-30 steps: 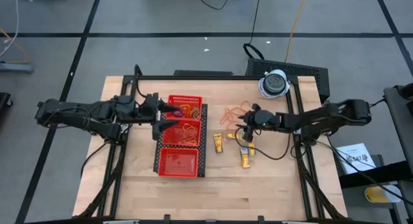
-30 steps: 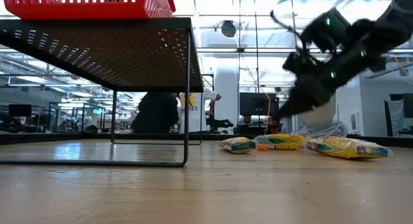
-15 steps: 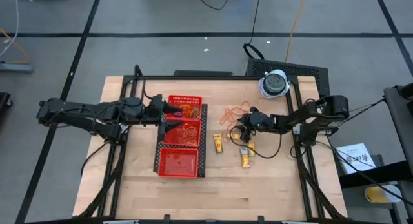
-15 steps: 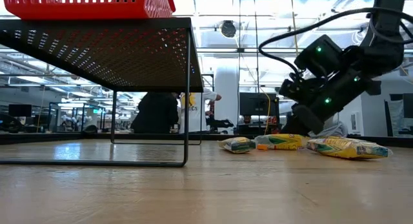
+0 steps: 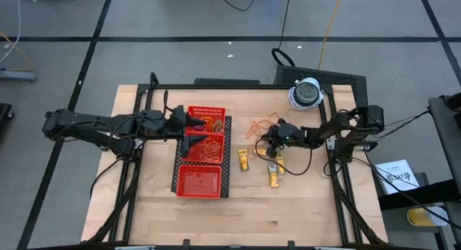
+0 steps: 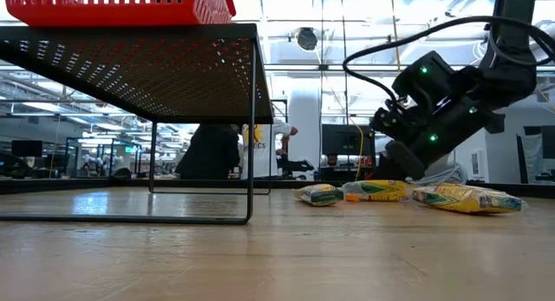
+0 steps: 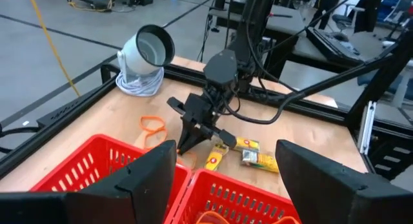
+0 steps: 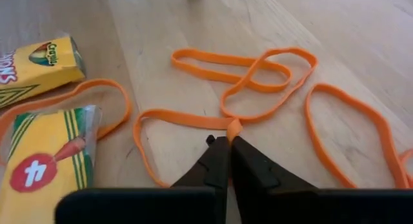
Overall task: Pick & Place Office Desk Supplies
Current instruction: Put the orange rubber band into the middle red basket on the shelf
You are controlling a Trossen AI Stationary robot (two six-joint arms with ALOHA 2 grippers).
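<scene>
1. The right gripper [image 5: 267, 140] is set low at the centre of the wooden table [image 5: 288, 207], among the loose supplies — seen in the low view [image 6: 392, 155] dipped close to the tabletop.
2. In the right wrist view its fingertips [image 8: 226, 150] are clenched together on an orange rubber band [image 8: 187, 124], pinched where the loop lies flat on the wood.
3. More orange bands are spread beside it: a crossed pair [image 8: 258, 72] just beyond the fingertips and another loop [image 8: 348, 130] off to one side. From above the cluster [image 5: 258, 126] is seen at about 11 o'clock from the gripper.
4. Yellow crayon packs are noted near the gripper: one [image 5: 244, 160] at about 8 o'clock, one [image 5: 275, 178] at about 5 o'clock. Two are seen close up in the wrist view, a box [image 8: 35, 62] and a wrapped pack [image 8: 45, 169].
5. The left gripper [image 5: 189, 132] is held above the red tray [image 5: 200, 184], over its middle compartment; its fingers [image 7: 139, 175] are spread wide apart — nothing is seen between them.
6. Orange bands [image 5: 209, 143] are already lying in the tray's middle compartment; more items [image 5: 209, 124] are seen in the far one, too small to sort.
7. A white round camera-like object [image 5: 306, 92] on a coiled cord is seated at the table's far right corner, at about 1 o'clock from the right gripper.
</scene>
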